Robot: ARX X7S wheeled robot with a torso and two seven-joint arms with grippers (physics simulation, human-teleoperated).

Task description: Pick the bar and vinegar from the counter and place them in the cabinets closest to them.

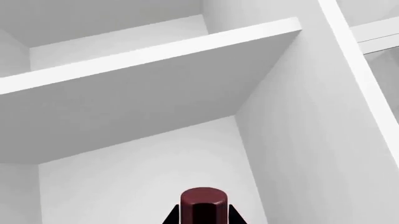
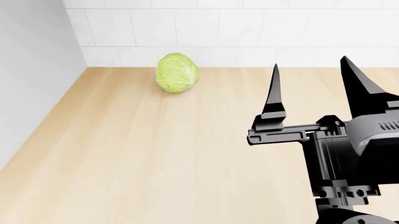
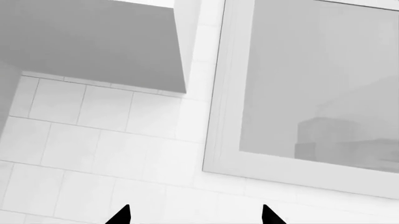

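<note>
In the left wrist view my left gripper [image 1: 203,211] is shut on the vinegar [image 1: 203,199]. Only the bottle's dark red round top shows between the two black fingertips. It is held up inside an open white cabinet, below a shelf [image 1: 143,93]. My right gripper [image 2: 309,63] is open and empty, with its fingers pointing up over the right side of the beige counter [image 2: 156,154]. It also shows in the right wrist view [image 3: 195,206] with its tips wide apart. The bar is out of view. The left gripper does not show in the head view.
A pale green cabbage [image 2: 177,72] sits at the back of the counter by the tiled wall [image 2: 249,32]. A grey wall [image 2: 31,70] bounds the counter's left side. The right wrist view faces tiles, a cabinet underside [image 3: 93,42] and a framed glass pane [image 3: 311,84].
</note>
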